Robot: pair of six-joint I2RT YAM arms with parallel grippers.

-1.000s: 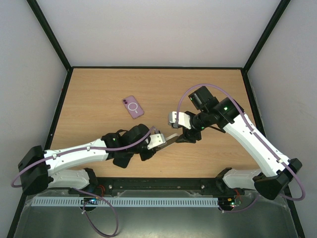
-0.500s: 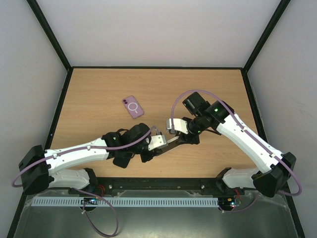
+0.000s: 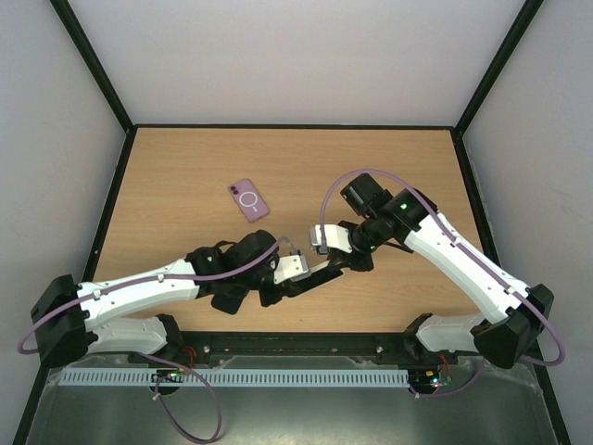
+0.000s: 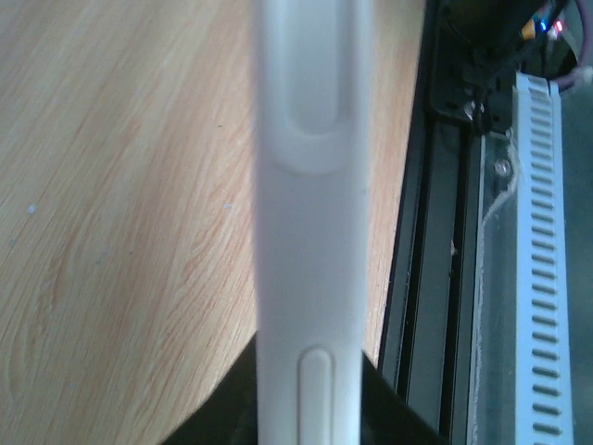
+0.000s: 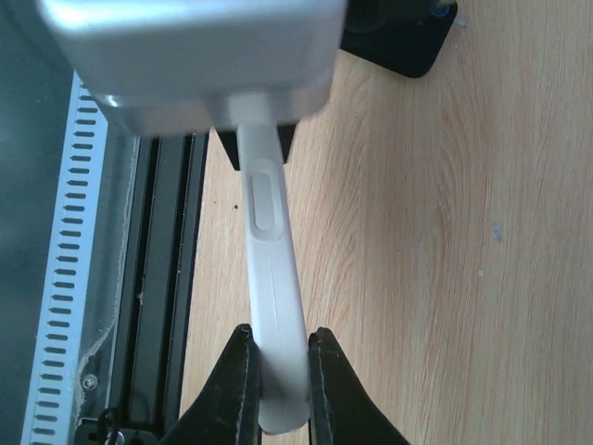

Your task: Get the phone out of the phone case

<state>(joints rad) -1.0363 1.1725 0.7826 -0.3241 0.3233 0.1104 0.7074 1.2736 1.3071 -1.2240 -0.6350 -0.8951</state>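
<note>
Both arms meet over the near middle of the tabletop [image 3: 185, 167], holding a white phone case [image 5: 273, 278] between them, clear of the wood. Each wrist camera sees the case edge-on, a narrow white band with raised button covers. The left claw [image 4: 310, 428] is clenched on one end of it, its dark fingers flanking the band. The right claw [image 5: 278, 373] is clenched on the opposite end, one finger pressed to each face.

From the wrist cameras I cannot tell whether a phone sits inside the case, because only its side wall shows. A purple handset [image 3: 248, 200] with a ring on its back lies flat, well beyond the case and off to its left, and neither arm touches it.

The step in hand looks like the separation itself, with one claw anchoring the case while the other works it loose. The next move probably calls for peeling or flexing the soft rim at one end while the far end is held steady. That needs a small, controlled twist, not a straight pull. Both grips sit on the same thin edge, so a hard tug would likely just slide the case through the fingers.
</note>
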